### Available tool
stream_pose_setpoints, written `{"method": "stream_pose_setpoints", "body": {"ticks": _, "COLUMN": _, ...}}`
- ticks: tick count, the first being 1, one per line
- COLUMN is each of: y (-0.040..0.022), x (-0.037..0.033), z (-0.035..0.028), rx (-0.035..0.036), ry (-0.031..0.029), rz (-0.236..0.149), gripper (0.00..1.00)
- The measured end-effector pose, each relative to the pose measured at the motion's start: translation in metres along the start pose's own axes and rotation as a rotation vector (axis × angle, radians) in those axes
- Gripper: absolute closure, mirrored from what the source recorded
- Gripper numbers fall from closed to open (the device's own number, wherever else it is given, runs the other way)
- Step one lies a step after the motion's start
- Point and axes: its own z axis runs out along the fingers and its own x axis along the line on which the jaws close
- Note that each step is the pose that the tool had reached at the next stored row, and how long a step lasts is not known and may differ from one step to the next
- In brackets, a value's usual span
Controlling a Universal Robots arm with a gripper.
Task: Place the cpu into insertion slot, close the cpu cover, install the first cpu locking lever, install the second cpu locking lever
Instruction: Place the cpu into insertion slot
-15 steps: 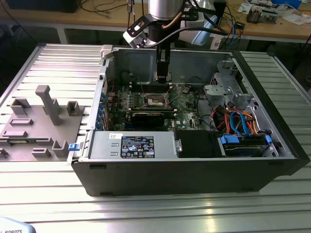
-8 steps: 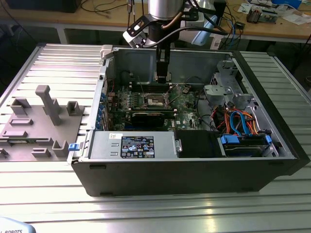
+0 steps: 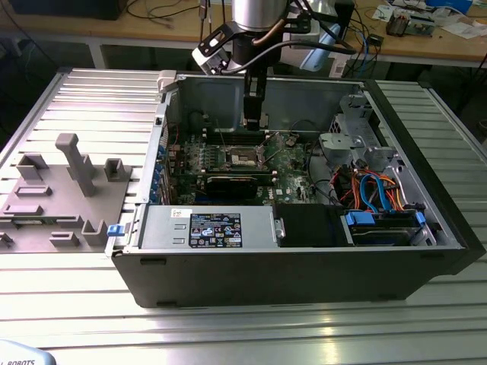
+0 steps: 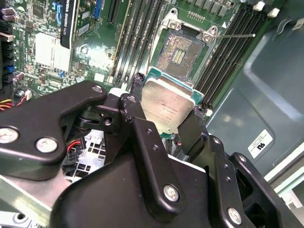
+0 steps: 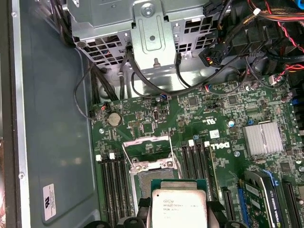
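Observation:
My gripper (image 4: 166,114) is shut on the cpu (image 4: 167,106), a flat square chip with a dull silver top, one black finger on each of two opposite edges. In both wrist views the cpu (image 5: 178,206) hangs tilted a little above the green board, just short of the insertion slot (image 4: 182,53). The slot (image 5: 151,175) lies uncovered, dark with a silver rim. Behind it the thin silver cpu cover (image 5: 148,141) stands raised. A wire locking lever (image 4: 237,34) sticks out sideways. In the exterior view the gripper (image 3: 255,122) reaches down into the open computer case above the slot (image 3: 245,157).
Long black memory slots (image 4: 232,42) flank the socket on both sides. A metal drive cage (image 5: 152,33) with black cables, a finned heat sink (image 5: 262,138) and the case wall (image 5: 52,118) stand close by. A grey fixture (image 3: 61,194) sits on the exterior view's left.

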Motion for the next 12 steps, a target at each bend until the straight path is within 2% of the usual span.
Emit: {"method": "stream_pose_setpoints", "body": {"ticks": 12, "y": 0.0000, "x": 0.0000, "z": 0.0000, "rx": -0.0007, "ry": -0.0023, "rz": 0.036, "gripper": 0.45}}
